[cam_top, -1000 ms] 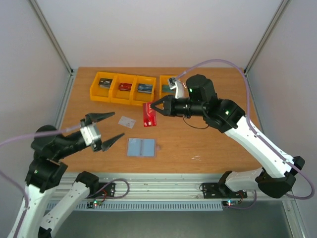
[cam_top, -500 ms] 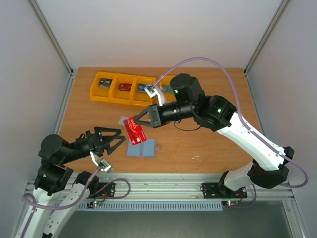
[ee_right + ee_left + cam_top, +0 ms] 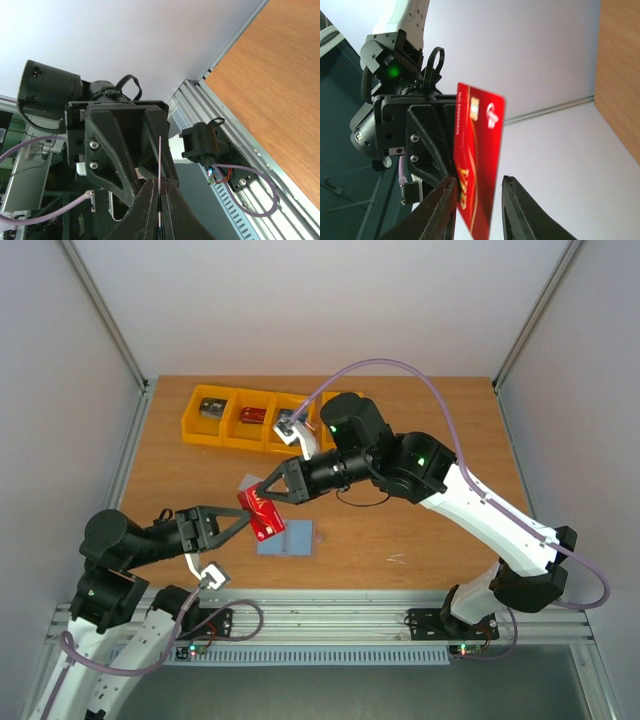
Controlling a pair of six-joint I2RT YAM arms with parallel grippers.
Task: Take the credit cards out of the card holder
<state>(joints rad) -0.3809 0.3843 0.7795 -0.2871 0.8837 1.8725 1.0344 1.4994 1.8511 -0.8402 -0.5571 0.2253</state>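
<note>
Wooden table [image 3: 180, 480] lying under even light. White walls [image 3: 300, 300] closing it in left, far, right. Aluminium posts [image 3: 105, 312] rising at far corners; metal rail [image 3: 340, 618] running along near edge.

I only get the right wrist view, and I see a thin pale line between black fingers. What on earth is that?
Observer: A red card, edge-on to you; the left wrist view shows its printed face.
Visitor: Is the other arm gripping it too?
Observer: Not quite. The left fingers straddle it, with a gap on one side.
Visitor: And the wallet?
Observer: The card holder lies open on the table, untouched.
</note>
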